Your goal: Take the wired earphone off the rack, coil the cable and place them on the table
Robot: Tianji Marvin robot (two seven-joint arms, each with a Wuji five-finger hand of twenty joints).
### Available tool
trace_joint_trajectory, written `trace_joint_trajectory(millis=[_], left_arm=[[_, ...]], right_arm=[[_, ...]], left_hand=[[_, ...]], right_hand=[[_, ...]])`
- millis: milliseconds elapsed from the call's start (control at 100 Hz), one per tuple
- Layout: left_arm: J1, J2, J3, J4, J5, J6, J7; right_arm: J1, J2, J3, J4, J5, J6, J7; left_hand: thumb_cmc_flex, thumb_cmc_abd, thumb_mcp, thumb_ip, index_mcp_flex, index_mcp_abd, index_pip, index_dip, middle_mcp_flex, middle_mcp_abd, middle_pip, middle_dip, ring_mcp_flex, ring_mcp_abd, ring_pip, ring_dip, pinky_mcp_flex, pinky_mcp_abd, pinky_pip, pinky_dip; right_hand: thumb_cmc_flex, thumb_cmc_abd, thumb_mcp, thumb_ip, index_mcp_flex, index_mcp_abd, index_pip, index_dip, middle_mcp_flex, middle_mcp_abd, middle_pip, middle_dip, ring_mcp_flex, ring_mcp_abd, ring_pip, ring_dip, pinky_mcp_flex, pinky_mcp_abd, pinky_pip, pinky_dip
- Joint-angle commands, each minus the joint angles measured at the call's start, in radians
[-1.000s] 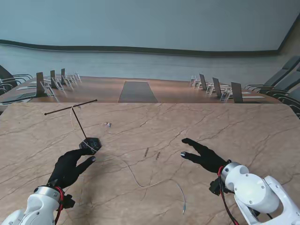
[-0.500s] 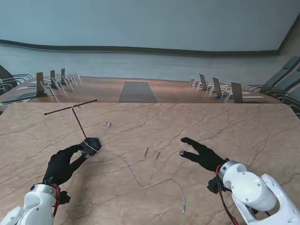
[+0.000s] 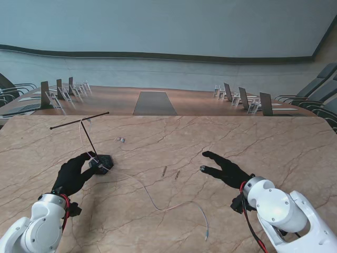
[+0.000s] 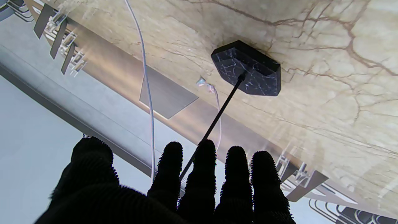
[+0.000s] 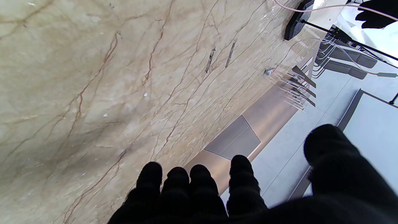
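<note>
Earphone cable [image 3: 158, 203] hung from the rack [image 3: 88, 138] and trailed across the tabletop [image 3: 274, 142]. Left robot hand [image 3: 76, 174] had shifted closer to the rack's base, fingers spread, gripping nothing. Right robot hand [image 3: 225, 169] hovered open, well apart. A grasp looked imminent.

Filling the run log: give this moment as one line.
left hand open by rack | right hand open, idle | cable on table

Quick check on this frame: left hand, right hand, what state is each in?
Left hand: open, fingers spread beside the rack base, holding nothing.
Right hand: open, fingers apart over the table, holding nothing.
</note>
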Motion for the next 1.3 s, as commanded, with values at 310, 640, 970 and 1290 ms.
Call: trace_joint_trajectory(millis=[310, 640, 970, 1290], left_arm=[[-0.038, 0.000, 0.005, 0.020, -0.027, -0.035, -0.012], [-0.094, -0.010, 0.045, 0.066, -0.044, -0.068, 0.044], [-0.121, -0.003, 0.076, 0.068, 0.019, -0.063, 0.045], [-0.117, 0.005, 0.085, 0.047, 0.071, -0.052, 0.034]], right_arm=[[0.008, -0.005, -0.007, 0.000, -0.004, 0.002, -0.001], [0.003, -0.003, -0.001, 0.000, -0.002, -0.004, 0.009], [-0.005, -0.002, 0.012, -0.003, -0.004, -0.016, 0.013], [-0.009, 0.001, 0.022, -0.008, -0.001, -0.025, 0.029]], left_hand=[[-0.028, 0.007, -0.001, -0.005, 0.004, -0.023, -0.007, 0.001, -0.017, -0.025, -0.003, -0.011, 0.021, -0.021, -0.002, -0.001, -0.015, 0.006, -0.002, 0.028], [0.330, 0.007, -0.030, -0.053, 0.033, -0.209, 0.313, 0.236, 0.110, -0.049, 0.064, 0.025, 0.102, -0.012, 0.073, 0.014, -0.005, 0.018, 0.157, 0.034], [0.601, -0.037, -0.009, -0.021, 0.076, -0.250, 0.432, 0.253, 0.258, -0.085, 0.114, 0.111, 0.223, -0.018, 0.118, -0.010, 0.057, 0.052, 0.234, -0.017], [0.606, -0.043, 0.223, 0.000, 0.186, -0.314, 0.420, 0.276, 0.320, -0.092, 0.086, 0.205, 0.272, -0.024, 0.124, -0.028, 0.080, 0.062, 0.238, -0.043]], right_hand=[[0.004, 0.032, -0.012, -0.030, -0.006, -0.010, 0.029, -0.010, -0.012, 0.000, -0.004, 0.002, -0.033, -0.021, -0.013, 0.006, -0.007, -0.053, -0.016, 0.019], [0.007, 0.032, -0.011, -0.030, -0.007, -0.009, 0.040, -0.013, -0.012, 0.000, -0.002, 0.000, -0.033, -0.022, -0.013, 0.007, -0.007, -0.053, -0.015, 0.020], [0.016, 0.032, -0.011, -0.029, -0.007, -0.008, 0.063, -0.017, -0.010, 0.000, 0.002, -0.001, -0.033, -0.022, -0.013, 0.009, -0.008, -0.053, -0.015, 0.021], [0.023, 0.032, -0.012, -0.027, -0.010, -0.007, 0.086, -0.026, -0.010, 0.001, 0.005, -0.004, -0.033, -0.020, -0.013, 0.010, -0.008, -0.052, -0.014, 0.022]])
